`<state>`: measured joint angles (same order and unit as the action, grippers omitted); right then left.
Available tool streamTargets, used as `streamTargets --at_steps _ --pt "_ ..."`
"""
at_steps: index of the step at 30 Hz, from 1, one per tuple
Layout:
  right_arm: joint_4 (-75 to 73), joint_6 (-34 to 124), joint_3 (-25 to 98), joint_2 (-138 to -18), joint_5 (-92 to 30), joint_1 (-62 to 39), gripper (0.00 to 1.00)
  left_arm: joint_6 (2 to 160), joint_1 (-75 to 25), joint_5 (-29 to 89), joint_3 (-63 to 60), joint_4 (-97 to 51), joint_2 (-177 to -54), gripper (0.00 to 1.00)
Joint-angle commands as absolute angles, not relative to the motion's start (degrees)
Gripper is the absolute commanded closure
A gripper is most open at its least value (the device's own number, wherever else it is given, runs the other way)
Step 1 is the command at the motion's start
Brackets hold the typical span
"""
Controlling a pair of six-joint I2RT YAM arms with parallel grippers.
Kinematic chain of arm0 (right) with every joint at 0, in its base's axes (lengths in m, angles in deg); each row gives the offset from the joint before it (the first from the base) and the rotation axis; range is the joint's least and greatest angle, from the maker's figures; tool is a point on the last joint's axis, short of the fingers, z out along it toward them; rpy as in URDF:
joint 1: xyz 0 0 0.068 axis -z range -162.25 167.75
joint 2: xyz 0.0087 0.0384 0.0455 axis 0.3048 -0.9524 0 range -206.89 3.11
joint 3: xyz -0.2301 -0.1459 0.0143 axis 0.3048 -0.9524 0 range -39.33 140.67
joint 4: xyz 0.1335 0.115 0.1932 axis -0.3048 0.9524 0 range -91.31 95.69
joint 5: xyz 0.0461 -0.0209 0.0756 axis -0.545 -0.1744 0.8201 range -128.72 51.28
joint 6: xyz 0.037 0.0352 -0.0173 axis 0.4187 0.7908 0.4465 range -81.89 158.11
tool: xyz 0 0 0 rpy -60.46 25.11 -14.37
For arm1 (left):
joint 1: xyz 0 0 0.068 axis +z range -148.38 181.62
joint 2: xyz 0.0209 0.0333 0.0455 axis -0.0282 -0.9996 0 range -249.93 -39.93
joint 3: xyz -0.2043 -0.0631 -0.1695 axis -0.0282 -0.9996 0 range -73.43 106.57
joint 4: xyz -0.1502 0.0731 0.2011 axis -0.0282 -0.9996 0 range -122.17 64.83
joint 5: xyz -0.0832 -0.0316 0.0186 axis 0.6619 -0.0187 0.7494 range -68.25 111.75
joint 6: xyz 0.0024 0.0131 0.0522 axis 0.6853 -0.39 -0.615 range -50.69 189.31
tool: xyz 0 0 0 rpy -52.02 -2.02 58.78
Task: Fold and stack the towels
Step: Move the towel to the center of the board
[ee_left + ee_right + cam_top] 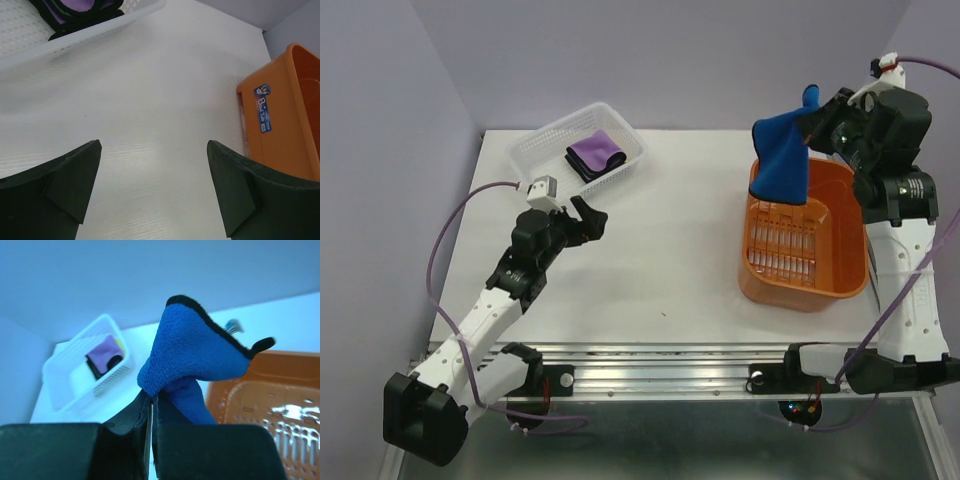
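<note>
Starting at the near edge: the left arm reaches fwd over the table [660,250], and we see the left gripper [586,214] hovering low above bare tabletop. Its fingers are spread wide apart w/ nothing between them; the wrist view shows only white surface in the gap of the left gripper [152,145].

Moving out on the right side, the orange basket [800,290] sits on the table, slotted floor visible. From the left wrist cam we catch its corner [295,100] w/ a blue label on the wall.

Above its far-left rim, the right gripper [812,122] is raised well clear of the table, fingers pressed together and clamped on the blue towel [782,160]. The towel hangs from that pinch, its lower end draping down over the basket's rim. Up close, the right gripper [151,400] has the cloth squeezed tight, and the blue towel [190,350] bunches up above the fingers, black edging along the top.

Farthest back on the left, the white basket [530,150] sits at an angle near the table's far edge. Inside it lies the purple towel [595,152], folded, w/ black showing under it. The left gripper is just in front of that basket, not touching.
</note>
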<state>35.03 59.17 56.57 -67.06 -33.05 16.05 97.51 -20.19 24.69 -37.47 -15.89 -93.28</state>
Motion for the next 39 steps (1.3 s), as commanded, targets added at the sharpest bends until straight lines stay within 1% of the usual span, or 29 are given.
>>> streamTargets --at_steps 1,3,4,5,6,9,12,13,14,15,16,18,19,20,21,22,24,28,31,32,35,39 --pt "34.5 59.5 66.6 -71.2 -18.9 13.1 0.99 99.0 -20.5 23.3 -36.7 -17.9 -89.3 0.01" --pt "33.2 60.2 71.4 -73.3 -15.3 10.5 0.99 99.7 -20.5 22.4 -36.3 -19.8 -87.9 0.01" --pt "32.9 60.0 73.0 -75.8 -15.3 5.5 0.99 100.6 -20.5 22.2 -36.0 -21.5 -86.4 0.01" --pt "32.8 59.0 74.9 -77.0 -15.7 2.6 0.99 101.1 -20.5 20.2 -36.0 -22.3 -85.6 0.01" --pt "32.8 58.4 77.5 -78.4 -15.3 -3.2 0.99 102.2 -20.5 19.2 -35.8 -23.1 -84.8 0.01" --pt "30.7 58.0 77.7 -81.3 -11.8 -9.6 0.99 103.8 -20.5 17.1 -35.5 -27.4 -81.9 0.01" --pt "25.3 58.3 67.1 -77.7 -15.2 -10.4 0.99 108.3 -20.5 13.5 -35.7 -31.8 -79.9 0.01" --pt "22.3 58.6 59.3 -75.7 -18.6 -10.4 0.98 110.6 -20.5 12.0 -35.9 -33.9 -79.7 0.01" --pt "21.0 59.3 54.5 -74.0 -22.0 -10.3 0.96 111.5 -20.4 11.3 -36.0 -34.7 -79.7 0.01" --pt "20.6 59.5 50.4 -70.6 -29.7 -10.3 0.89 112.0 -20.5 10.5 -36.3 -35.4 -79.8 0.01" --pt "20.1 61.0 41.7 -69.2 -32.6 -10.2 0.87 112.5 -20.5 10.3 -36.7 -36.4 -79.9 0.01" --pt "20.3 62.3 33.7 -66.5 -40.3 -10.3 0.75 113.6 -20.5 10.3 -37.5 -36.9 -80.1 0.01" --pt "20.7 62.9 29.4 -64.8 -42.0 -10.3 0.67 113.8 -20.5 10.9 -38.4 -36.9 -80.2 0.01" --pt "20.8 63.0 24.2 -64.4 -44.6 -10.3 0.35 114.4 -20.5 11.1 -38.9 -36.9 -80.2 0.01" --pt "21.0 62.6 22.5 -64.2 -44.6 -10.3 0.14 114.4 -20.5 11.5 -39.4 -36.9 -80.3 0.01" --pt "22.4 62.2 21.9 -64.6 -46.3 -10.3 0.0 114.7 -20.5 12.0 -40.2 -36.9 -80.8 0.01" --pt "24.5 60.5 23.1 -65.3 -46.8 -10.3 0.0 114.7 -20.5 12.7 -40.8 -36.9 -81.6 0.01" --pt "25.5 57.7 27.1 -65.4 -41.3 -10.8 0.0 114.3 -20.4 15.8 -42.6 -35.2 -84.3 0.01" --pt "25.2 55.9 28.3 -66.0 -42.8 -14.5 0.0 113.7 -20.8 19.1 -44.4 -33.1 -85.8 0.01" --pt "25.5 55.3 28.6 -66.7 -44.3 -16.1 0.0 113.6 -21.0 20.1 -44.9 -32.0 -86.2 0.01" --pt "27.0 57.1 29.1 -70.7 -55.0 -23.8 0.0 114.2 -23.2 23.9 -46.8 -30.1 -87.8 0.01" --pt "27.1 62.3 27.5 -77.0 -63.5 -28.8 0.0 117.2 -27.6 24.8 -50.7 -26.1 -89.4 0.06"
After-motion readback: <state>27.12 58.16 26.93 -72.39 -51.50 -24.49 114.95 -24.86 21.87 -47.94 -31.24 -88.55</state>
